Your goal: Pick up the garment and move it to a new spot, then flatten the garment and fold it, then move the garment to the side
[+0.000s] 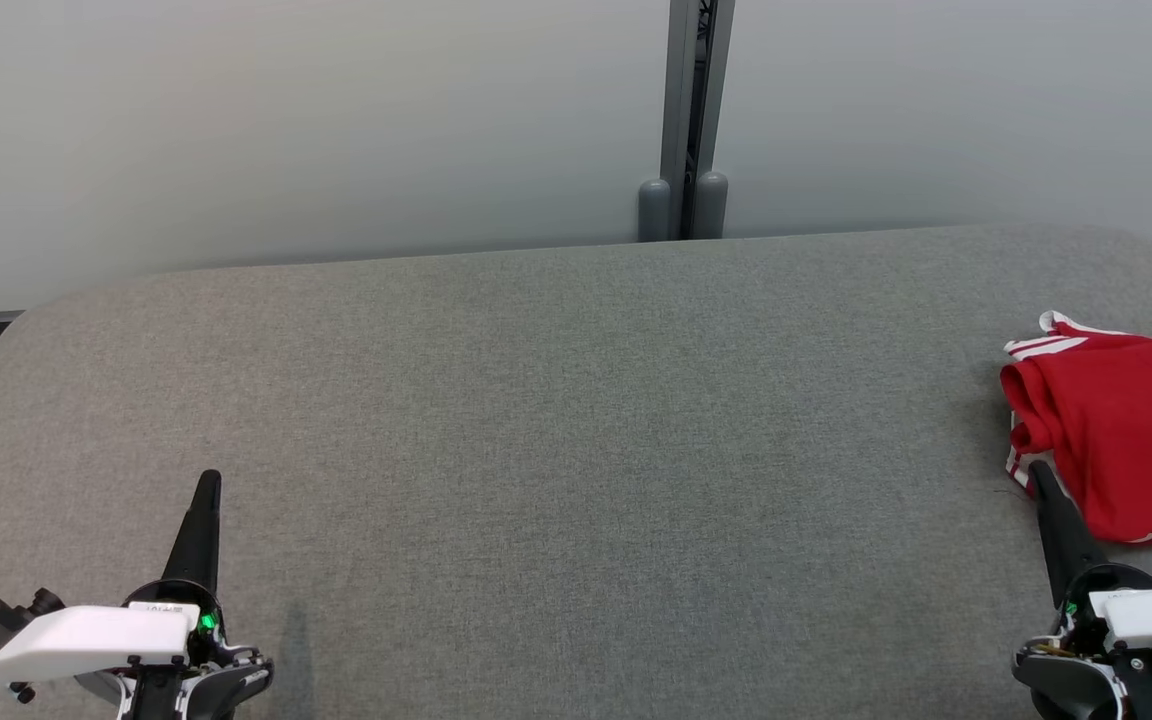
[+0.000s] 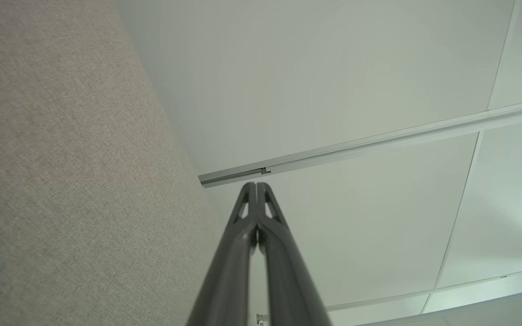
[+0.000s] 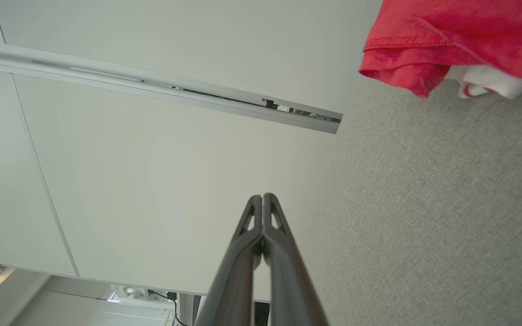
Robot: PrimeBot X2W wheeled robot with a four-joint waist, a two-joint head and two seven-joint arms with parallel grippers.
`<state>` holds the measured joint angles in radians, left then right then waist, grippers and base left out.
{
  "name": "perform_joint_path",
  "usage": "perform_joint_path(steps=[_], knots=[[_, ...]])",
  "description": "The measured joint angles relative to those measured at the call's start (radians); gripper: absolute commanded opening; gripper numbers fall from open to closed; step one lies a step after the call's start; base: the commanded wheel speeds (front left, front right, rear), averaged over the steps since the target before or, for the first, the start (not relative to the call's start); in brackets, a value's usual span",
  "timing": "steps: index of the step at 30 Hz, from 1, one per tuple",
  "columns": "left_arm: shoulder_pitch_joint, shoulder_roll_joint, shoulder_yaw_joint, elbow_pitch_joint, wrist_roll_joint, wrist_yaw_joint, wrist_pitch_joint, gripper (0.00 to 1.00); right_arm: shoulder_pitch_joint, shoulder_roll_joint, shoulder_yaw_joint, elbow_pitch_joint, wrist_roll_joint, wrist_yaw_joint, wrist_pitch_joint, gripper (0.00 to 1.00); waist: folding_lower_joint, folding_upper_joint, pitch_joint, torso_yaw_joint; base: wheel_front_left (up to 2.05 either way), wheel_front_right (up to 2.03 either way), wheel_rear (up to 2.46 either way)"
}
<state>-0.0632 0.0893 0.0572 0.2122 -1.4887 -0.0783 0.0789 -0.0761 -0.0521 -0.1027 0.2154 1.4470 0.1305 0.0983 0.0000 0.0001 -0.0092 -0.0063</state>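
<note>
The garment (image 1: 1126, 430), a red top with white trim, is lying in a compact, folded bundle at the far right of the grey padded table (image 1: 536, 400), with part of it running past the right border of the head view. The right gripper (image 1: 1039, 472) is standing near the garment's near-left edge, its two dark fingers pressed together and gripping nothing. The right wrist view is showing bare table between the fingers and the red hem, so no contact is being made. The left gripper (image 1: 207, 485) is sitting well apart at the lower left, likewise closed and empty, its fingers pointing toward the pale wall panel (image 1: 336, 120). Judging by the folded cloth and the empty claws, the move to the side is appearing to be already done. The next move is calling for no further grasp, only for the arms to stay at rest with the folded garment left at the side.
</note>
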Motion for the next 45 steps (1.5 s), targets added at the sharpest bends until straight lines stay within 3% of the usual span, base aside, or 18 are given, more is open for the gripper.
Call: perform_joint_path(steps=[24,45], knots=[[-0.038,-0.035,0.045,0.034,-0.132,-0.053,0.026,0.00,-0.029,0.004,-0.011,0.030,0.164,0.000,0.015,0.00,0.0000,0.0000,0.012,0.006,0.00,0.00,0.00],[-0.039,-0.036,0.049,0.034,-0.132,-0.053,0.028,0.00,-0.029,0.004,-0.011,0.030,0.165,0.000,0.015,0.00,-0.0001,0.0000,0.012,0.006,0.00,0.00,0.00]])
